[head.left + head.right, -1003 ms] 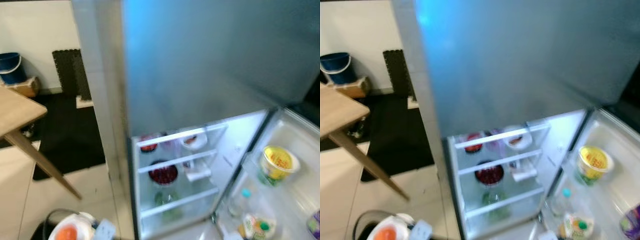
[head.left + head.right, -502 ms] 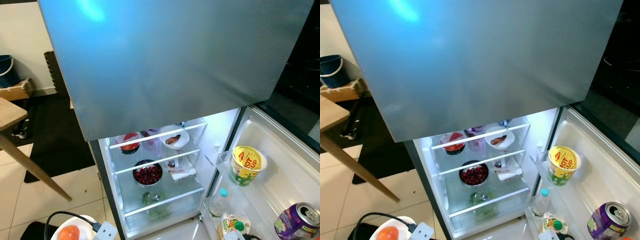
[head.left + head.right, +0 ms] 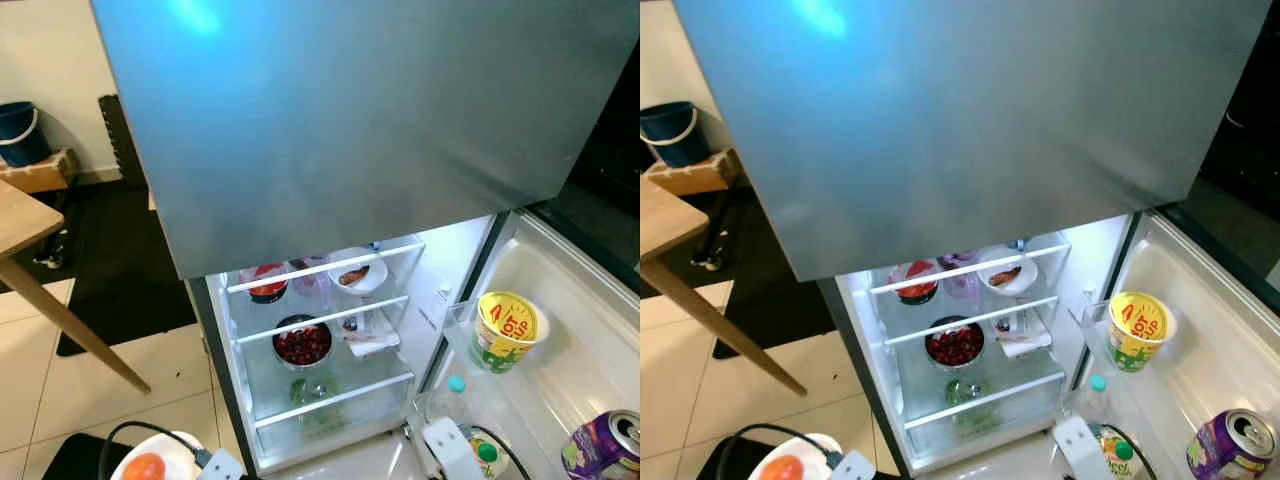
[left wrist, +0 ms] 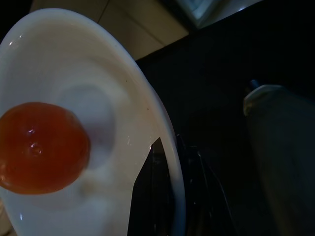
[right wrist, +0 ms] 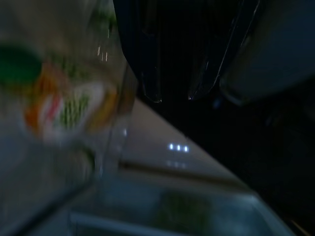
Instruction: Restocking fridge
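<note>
White and glossy, the plate (image 4: pixel 74 162) sits clamped in the left gripper (image 4: pixel 157 196), one black finger (image 4: pixel 152 191) lying over its rim, and an orange-red round fruit (image 4: pixel 37 147) rests on it; in the head views the plate shows at the bottom edge, low and to the left of the fridge (image 3: pixel 330 350). The fridge stands open with its lit lower compartment facing the robot, below a closed grey upper door (image 3: pixel 350 120). On the top glass shelf sit a small bowl with something red (image 3: pixel 267 285) and, to its right, a white bowl holding food (image 3: pixel 355 272). On the shelf below is a dark bowl of red berries (image 3: pixel 302 343), with a flat packet (image 3: pixel 372 338) beside it. Greens (image 3: pixel 315 392) lie in the bottom drawer. The swung-open door (image 3: pixel 590 340) on the right carries a yellow cup of noodles (image 3: pixel 505 330), a bottle with a teal cap (image 3: pixel 455 392), a purple can (image 3: pixel 605 448) and a carton with a green cap (image 3: pixel 1118 455). The right gripper (image 5: pixel 172 93) hovers close to that carton, its two black fingers a little apart and holding nothing. A wooden table (image 3: pixel 30 225) stands at the left, a blue bucket (image 3: pixel 20 130) behind it.
</note>
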You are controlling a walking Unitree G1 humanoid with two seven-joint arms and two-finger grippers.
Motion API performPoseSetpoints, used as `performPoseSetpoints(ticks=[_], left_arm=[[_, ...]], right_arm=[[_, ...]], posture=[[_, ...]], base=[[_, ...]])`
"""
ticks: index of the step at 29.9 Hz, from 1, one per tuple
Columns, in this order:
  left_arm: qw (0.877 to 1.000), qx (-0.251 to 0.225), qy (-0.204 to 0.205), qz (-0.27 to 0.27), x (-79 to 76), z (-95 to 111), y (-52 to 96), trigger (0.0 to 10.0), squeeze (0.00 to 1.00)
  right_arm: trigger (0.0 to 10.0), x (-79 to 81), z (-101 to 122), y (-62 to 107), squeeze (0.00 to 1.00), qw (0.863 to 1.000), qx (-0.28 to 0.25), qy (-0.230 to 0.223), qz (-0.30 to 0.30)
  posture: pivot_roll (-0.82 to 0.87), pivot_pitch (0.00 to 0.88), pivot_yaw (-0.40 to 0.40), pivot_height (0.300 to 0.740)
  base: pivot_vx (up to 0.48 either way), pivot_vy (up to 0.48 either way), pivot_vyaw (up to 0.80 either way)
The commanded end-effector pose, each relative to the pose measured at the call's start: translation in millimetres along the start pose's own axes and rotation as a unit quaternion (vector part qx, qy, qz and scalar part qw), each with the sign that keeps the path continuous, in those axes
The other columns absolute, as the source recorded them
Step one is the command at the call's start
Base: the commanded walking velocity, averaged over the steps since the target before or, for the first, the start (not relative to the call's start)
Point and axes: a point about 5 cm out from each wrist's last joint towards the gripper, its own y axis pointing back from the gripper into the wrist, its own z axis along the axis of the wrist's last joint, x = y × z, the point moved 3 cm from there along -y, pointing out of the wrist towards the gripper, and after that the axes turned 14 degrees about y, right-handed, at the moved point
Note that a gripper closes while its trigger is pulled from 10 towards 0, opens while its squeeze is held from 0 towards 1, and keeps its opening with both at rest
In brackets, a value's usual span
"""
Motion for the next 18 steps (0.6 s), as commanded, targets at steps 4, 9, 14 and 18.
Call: performPoseSetpoints(ticks=[4,9,14,18], left_arm=[[0.995,-0.026,-0.083,-0.041,-13.4,15,-1.6,10.0,0.00],[0.987,-0.047,-0.135,-0.071,-24.4,27,-2.1,10.0,0.00],[0.981,-0.066,-0.155,-0.098,-34.3,38,-1.9,10.0,0.00],[0.974,-0.089,-0.170,-0.124,-43.5,50,-0.7,10.0,0.00]], right_arm=[[10.0,-9.9,25,-5.7,0.00,0.999,-0.040,0.016,-0.004],[10.0,-15.2,39,-8.5,0.00,0.998,-0.062,0.023,-0.007],[10.0,-22.4,47,-9.7,0.00,0.997,-0.069,0.034,-0.028],[10.0,-28.6,47,-9.4,0.00,0.996,-0.064,0.039,-0.048]], posture=[[-0.08,0.000,0.013,0.740],[-0.08,0.000,0.014,0.740],[-0.08,0.000,0.015,0.740],[-0.08,0.000,0.015,0.740]], base=[[0.000,0.000,0.00],[0.000,0.000,0.00],[0.000,0.000,0.00],[0.000,0.000,0.00]])
